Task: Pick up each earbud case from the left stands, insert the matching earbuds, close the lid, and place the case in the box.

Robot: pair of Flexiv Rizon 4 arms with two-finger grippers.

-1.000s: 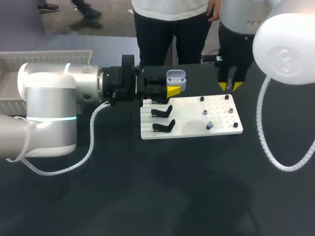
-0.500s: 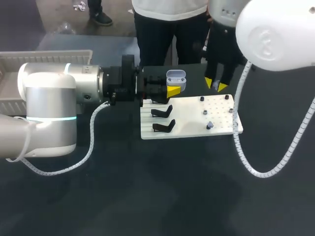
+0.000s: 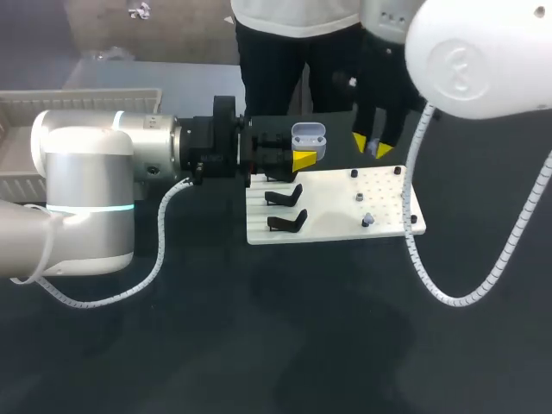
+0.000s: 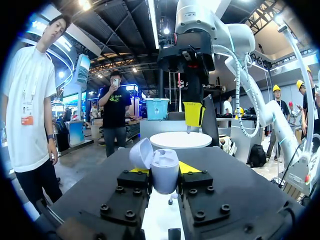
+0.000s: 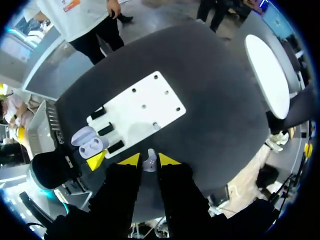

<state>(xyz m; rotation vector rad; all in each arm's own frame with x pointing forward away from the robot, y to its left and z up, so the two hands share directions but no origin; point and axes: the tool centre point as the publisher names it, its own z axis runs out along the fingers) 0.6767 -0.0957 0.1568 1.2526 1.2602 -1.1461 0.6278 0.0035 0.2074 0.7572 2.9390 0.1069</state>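
Over the stand end of the white board (image 3: 332,226), left pincer (image 4: 163,170) is clamped on the earbud case (image 3: 308,139). Case is upright with its lid open, held clear of the dark tabletop (image 3: 259,336). Three black stands (image 3: 285,197) sit on the board just beside it. Right pincer (image 3: 371,145) hangs above the board's far edge, tips pinched on a small pale earbud (image 5: 150,161).

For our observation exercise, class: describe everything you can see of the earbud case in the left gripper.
The earbud case is pale lilac-grey, rounded, and looks like smooth glossy plastic. Its hinged lid stands open. It sits upright, clamped from both sides by the left gripper, near the white board's far edge.
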